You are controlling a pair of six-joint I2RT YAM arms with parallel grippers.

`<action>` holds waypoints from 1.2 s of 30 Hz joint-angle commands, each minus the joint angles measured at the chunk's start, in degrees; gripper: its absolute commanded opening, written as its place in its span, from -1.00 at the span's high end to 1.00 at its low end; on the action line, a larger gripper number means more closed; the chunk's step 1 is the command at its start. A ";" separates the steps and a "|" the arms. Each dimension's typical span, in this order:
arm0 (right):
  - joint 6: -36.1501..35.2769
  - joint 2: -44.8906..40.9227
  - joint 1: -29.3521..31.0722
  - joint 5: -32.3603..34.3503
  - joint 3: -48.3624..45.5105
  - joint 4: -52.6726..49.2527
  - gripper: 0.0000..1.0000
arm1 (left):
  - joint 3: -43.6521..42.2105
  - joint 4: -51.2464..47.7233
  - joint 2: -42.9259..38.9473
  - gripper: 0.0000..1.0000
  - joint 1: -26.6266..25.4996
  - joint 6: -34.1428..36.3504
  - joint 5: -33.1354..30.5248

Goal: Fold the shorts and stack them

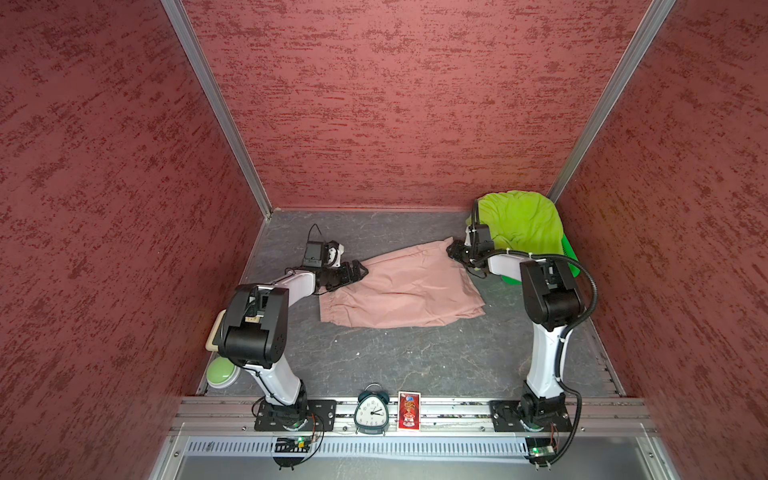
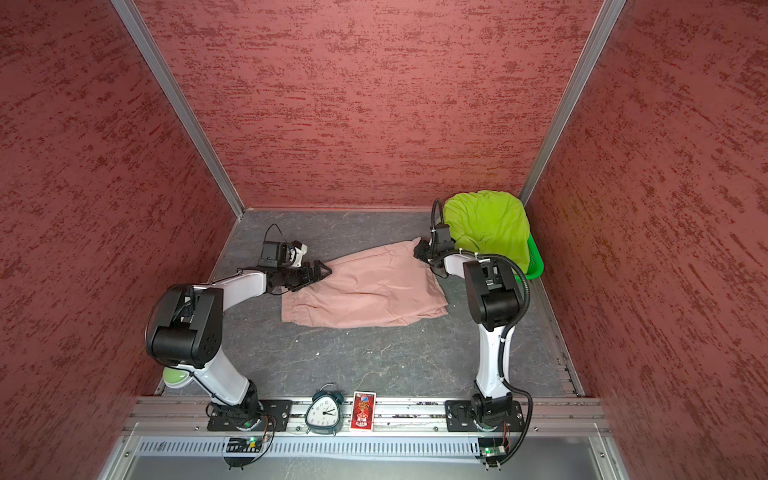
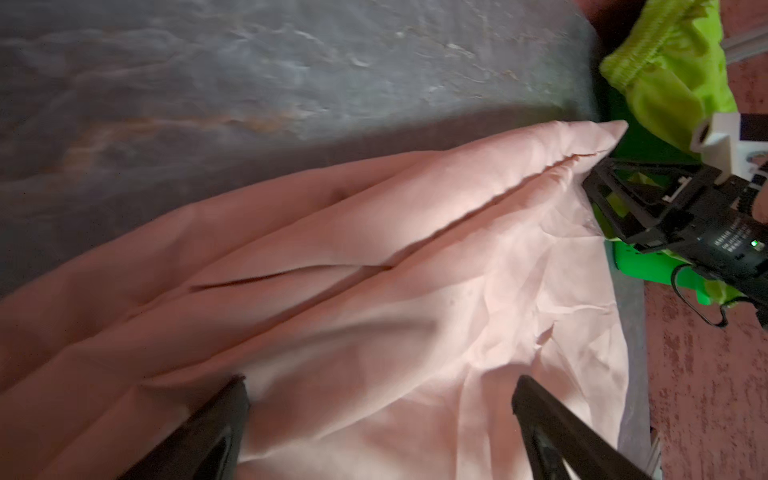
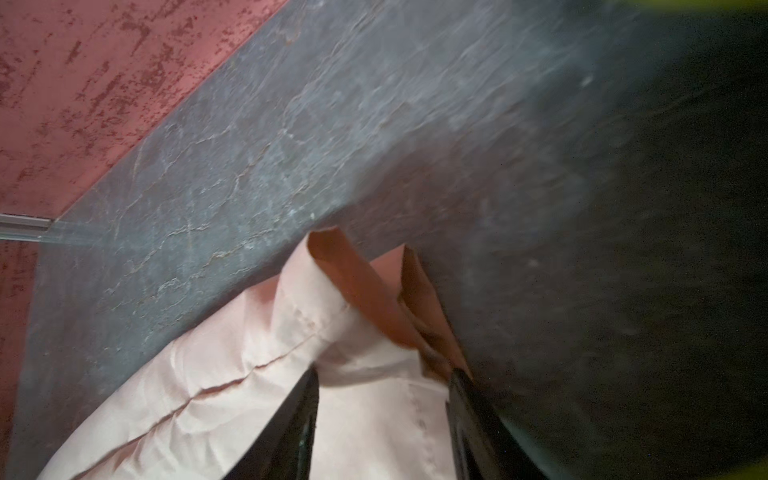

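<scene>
Left gripper: jaws spread wide, released, over the left edge of the pink shorts lying mid-table, with the forearm reaching in from a raised elbow. Right gripper: jaws part open at the far corner of the pink shorts, forearm angled leftward. Lime green shorts are heaped in the green basket. The alarm clock shows numerals; the red card has print too small to read.

Robot lab test cell. Boxed in by red textured wall panels on aluminium posts, with a slate-look worktop. Two white-and-black arms, left arm and right arm, are bolted to an aluminium rail. In front: slotted cable duct, bare circuit board with green LED lit. Alarm clock and card box stand on the rail.
</scene>
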 commanded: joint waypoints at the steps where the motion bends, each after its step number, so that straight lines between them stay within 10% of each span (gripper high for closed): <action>1: -6.47 -6.28 0.02 4.06 0.66 -5.14 -0.08 | 4.69 -5.79 -7.62 -0.99 -0.39 2.65 -4.92; 6: -17.48 -12.48 4.21 1.42 -0.59 -7.03 -0.15 | 10.00 -15.99 -17.86 -0.99 3.38 2.92 -12.14; 15: -39.82 -13.69 32.28 8.62 1.56 -10.25 -0.51 | 11.79 -31.31 -36.85 -0.99 19.36 0.67 -9.40; 36: -50.40 9.73 55.32 22.37 22.84 -13.72 -0.88 | 13.18 -46.56 -46.76 -0.99 31.36 4.74 0.35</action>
